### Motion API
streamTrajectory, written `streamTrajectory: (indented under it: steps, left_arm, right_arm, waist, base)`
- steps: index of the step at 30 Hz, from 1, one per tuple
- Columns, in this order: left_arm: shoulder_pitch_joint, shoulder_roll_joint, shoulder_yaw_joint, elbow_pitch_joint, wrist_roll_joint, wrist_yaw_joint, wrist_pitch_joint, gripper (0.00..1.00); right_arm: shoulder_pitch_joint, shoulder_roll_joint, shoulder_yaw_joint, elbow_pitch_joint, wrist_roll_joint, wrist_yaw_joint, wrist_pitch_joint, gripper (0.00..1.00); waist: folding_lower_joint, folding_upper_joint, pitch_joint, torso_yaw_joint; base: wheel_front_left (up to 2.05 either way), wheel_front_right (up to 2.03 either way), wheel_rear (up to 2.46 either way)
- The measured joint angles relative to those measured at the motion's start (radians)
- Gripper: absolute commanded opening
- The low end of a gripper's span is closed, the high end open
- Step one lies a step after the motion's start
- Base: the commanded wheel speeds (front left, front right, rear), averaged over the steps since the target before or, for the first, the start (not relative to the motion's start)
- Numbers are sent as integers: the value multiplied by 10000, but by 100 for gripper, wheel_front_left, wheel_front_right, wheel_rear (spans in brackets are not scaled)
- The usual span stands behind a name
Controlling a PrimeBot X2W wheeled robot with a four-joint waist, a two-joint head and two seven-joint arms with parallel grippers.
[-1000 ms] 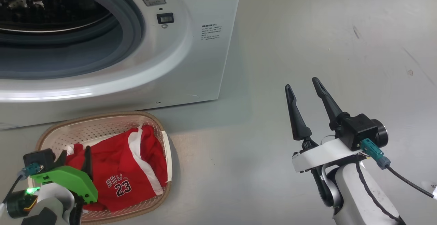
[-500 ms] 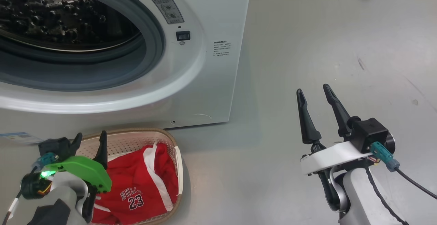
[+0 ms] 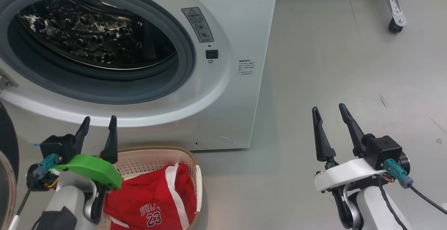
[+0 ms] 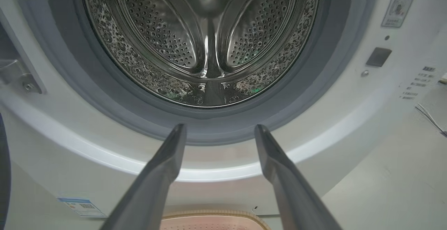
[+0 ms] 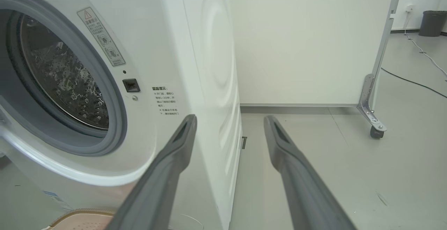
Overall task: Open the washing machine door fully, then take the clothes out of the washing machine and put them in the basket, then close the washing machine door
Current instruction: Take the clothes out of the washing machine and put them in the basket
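Clothes (image 3: 153,202): a red jersey with white stripes and a white "BULLS 23" print is lying crumpled in the basket (image 3: 159,149), which is sitting on the floor just in front of the washing machine (image 3: 244,20).
Floor (image 3: 331,66): smooth pale grey with a few faint scuffs, it is carrying the machine and the basket. A thin cable (image 5: 412,80) is trailing across it near a dark bin (image 5: 432,22).
Room: a plain white panel (image 5: 297,41) on a metal leg with a caster (image 3: 394,26) is standing behind the machine.
Basket: cream perforated plastic with rounded corners and a brown woven-look rim.
Machine front: glossy white, it is bearing a warning sticker (image 3: 197,24) and a small dark latch socket (image 3: 211,54) beside the opening.
Drum (image 4: 206,41): dimpled, perforated steel is gleaming inside a broad grey rubber seal (image 3: 104,97).
Door (image 3: 7,135): its glossy black rim is showing at the head view's left edge, swung away from the opening.
Left gripper (image 3: 99,118): its dark fingers are standing spread apart and holding nothing. It is hanging above the basket's rear rim and pointing at the machine's lower front.
Right gripper (image 3: 328,107): its fingers are parted and empty, and it is hovering over bare floor well to the right of the machine.
Change from a second ago: the head camera has tilted up, so the whole scene is sitting lower and more of the drum is showing. Measured against the basket, the left gripper has lifted off the jersey, where its fingers were resting, and is now clear of the cloth. The right gripper is keeping the same pose, and the jersey is lying as it was.
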Motion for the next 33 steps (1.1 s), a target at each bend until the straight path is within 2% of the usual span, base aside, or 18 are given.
streamTrajectory:
  steps: [13, 33]
  left_arm:
    - [1465, -142, 244, -1687, 499, 0, -12, 100]
    - [2776, -330, 159, -3411, 750, 0, -12, 100]
  right_arm:
    - [522, 8, -54, -12, 0, 174, 0, 100]
    - [825, 17, -92, -134, 0, 263, 0, 100]
  waist:
    - [0, 0, -771, 289]
    - [0, 0, -1108, 96]
  base:
    - [0, 0, 0]
    - [0, 0, 0]
